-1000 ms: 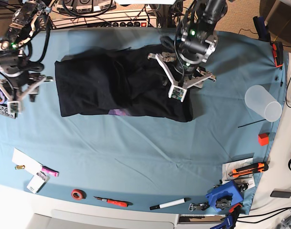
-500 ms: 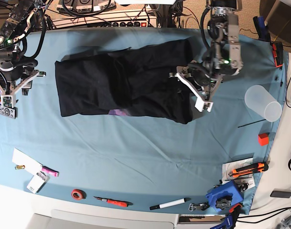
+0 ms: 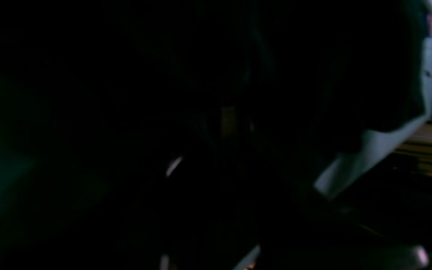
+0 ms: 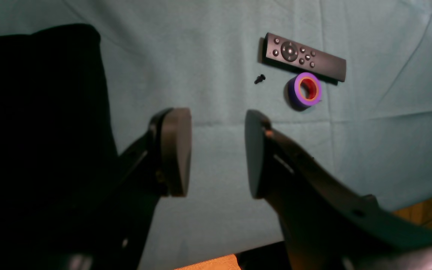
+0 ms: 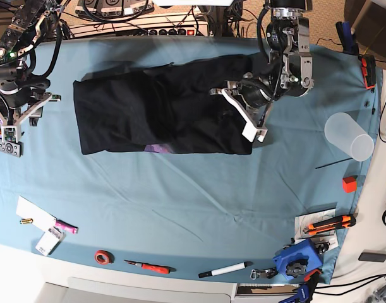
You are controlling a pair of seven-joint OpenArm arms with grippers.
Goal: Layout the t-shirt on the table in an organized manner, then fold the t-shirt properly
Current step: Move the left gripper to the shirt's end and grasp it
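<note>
**Inspector:** Base view first. Where is the t-shirt (image 5: pixel 161 110)?

**Operator:** I see it bunched lengthwise on the far half of the table (image 5: pixel 199 208). My left gripper (image 5: pixel 243 113) sits at the shirt's edge on that view's right. I cannot tell whether it has pinched cloth. The right gripper (image 5: pixel 16 120) hangs beside the other end, apart from it.

**Inspector:** Left wrist view?

**Operator:** Almost black. Only dark fabric and a sliver of blue cloth show.

**Inspector:** Right wrist view?

**Operator:** Its 2 fingers (image 4: pixel 174 150) stand spread, empty, over bare cloth near a remote (image 4: pixel 304 56) and tape roll (image 4: pixel 306 90).

**Inspector:** Step?

**Operator:** Layout, I judge. Next I need to drag the shirt with my left gripper alone.
</note>
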